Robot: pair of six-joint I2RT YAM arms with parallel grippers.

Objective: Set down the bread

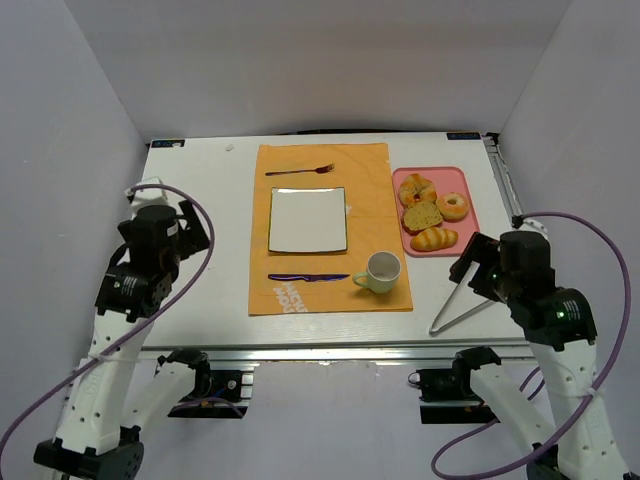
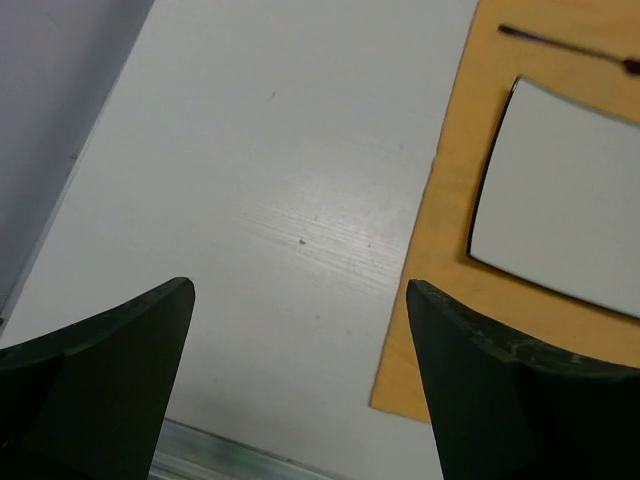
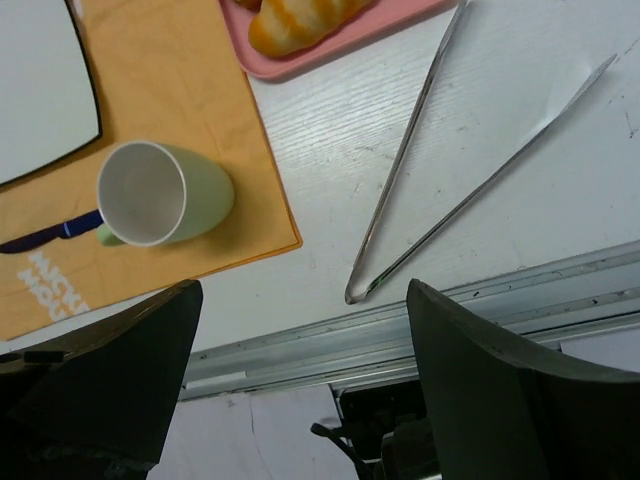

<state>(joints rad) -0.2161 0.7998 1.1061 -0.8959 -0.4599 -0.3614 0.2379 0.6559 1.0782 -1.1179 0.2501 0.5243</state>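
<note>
Bread (image 1: 434, 239) lies in four pieces on the pink tray (image 1: 452, 177), just right of the orange placemat (image 1: 375, 190) on the counter (image 1: 200, 200). Left fingers (image 2: 100, 370) hang spread wide over the counter left of the placemat, holding nothing. Right fingers (image 3: 480, 380) are likewise wide and empty above the tongs (image 3: 406, 150), with the mug (image 3: 160, 195) nearby.

Tongs (image 3: 408, 148): bare metal, mirror-bright.
Table (image 2: 270, 180): white, faint grain, matt.
Placemat (image 1: 365, 180): orange, matt, cloth-like.
Tray (image 1: 455, 178): pink plastic, smooth.
Cup (image 3: 205, 190), plate (image 1: 308, 220): glossy.
Bread roll (image 3: 300, 22): shiny crust.
</note>
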